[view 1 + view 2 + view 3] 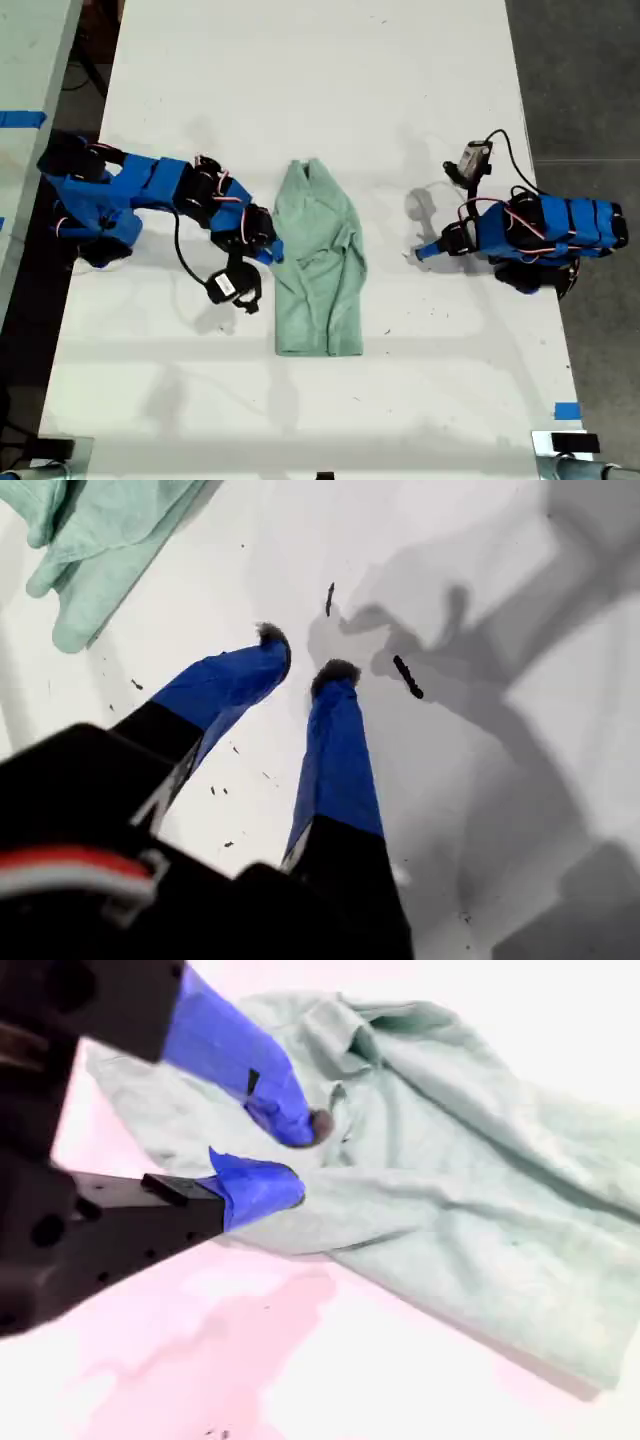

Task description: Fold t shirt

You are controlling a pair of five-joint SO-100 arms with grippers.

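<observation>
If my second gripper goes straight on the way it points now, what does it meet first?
Most likely the t shirt: my second gripper has open jaws right at its near edge, though depth is unclear.

Robotics lab or test bench — long white worktable (330,80), blue tape markers (566,410) at edges, exposed servo cables (190,262) — dark bare floor (585,90) alongside.

Bright overhead light washes the white counter (330,70) evenly in the exterior view, leaving only soft, faint arm shadows. The first wrist view shows darker, overlapping grey shadows. The second wrist view is overexposed, pink-tinted and slightly blurred.
</observation>
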